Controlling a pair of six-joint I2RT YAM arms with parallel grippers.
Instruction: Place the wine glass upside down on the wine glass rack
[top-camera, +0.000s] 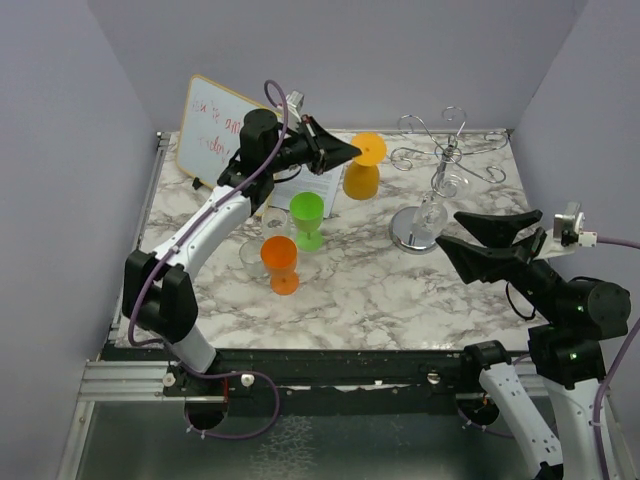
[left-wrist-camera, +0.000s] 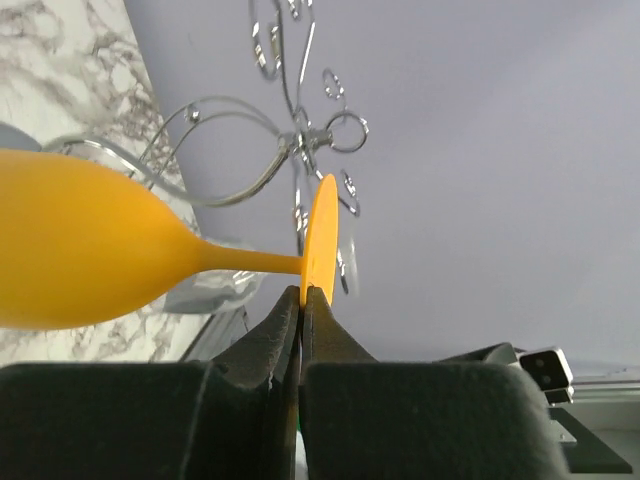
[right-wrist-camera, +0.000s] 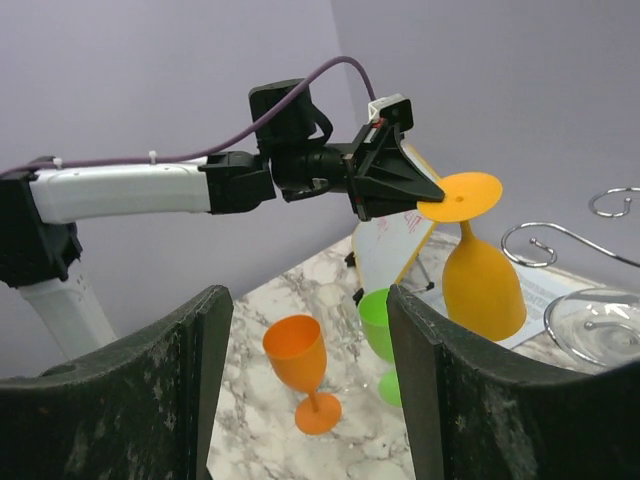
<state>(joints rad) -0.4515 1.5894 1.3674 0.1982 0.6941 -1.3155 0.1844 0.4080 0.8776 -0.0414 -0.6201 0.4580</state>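
Observation:
A yellow wine glass (top-camera: 362, 178) hangs upside down above the back of the table, bowl down and foot up. My left gripper (top-camera: 350, 151) is shut on the rim of its round foot (left-wrist-camera: 320, 240); the right wrist view shows the same grip on the glass (right-wrist-camera: 482, 280). The chrome wine glass rack (top-camera: 441, 160) stands to the right of the glass, its curled wire arms (left-wrist-camera: 300, 140) close behind the foot. A clear glass (top-camera: 432, 212) hangs by the rack's pole. My right gripper (top-camera: 449, 229) stands open and holds nothing, near the rack's disc base (top-camera: 408, 232).
An orange glass (top-camera: 281, 262) and a green glass (top-camera: 308, 217) stand upright left of centre, with clear glasses (top-camera: 272, 222) beside them. A small whiteboard (top-camera: 215, 130) leans at the back left, and a paper sheet (top-camera: 320, 188) lies by it. Grey walls close in on three sides.

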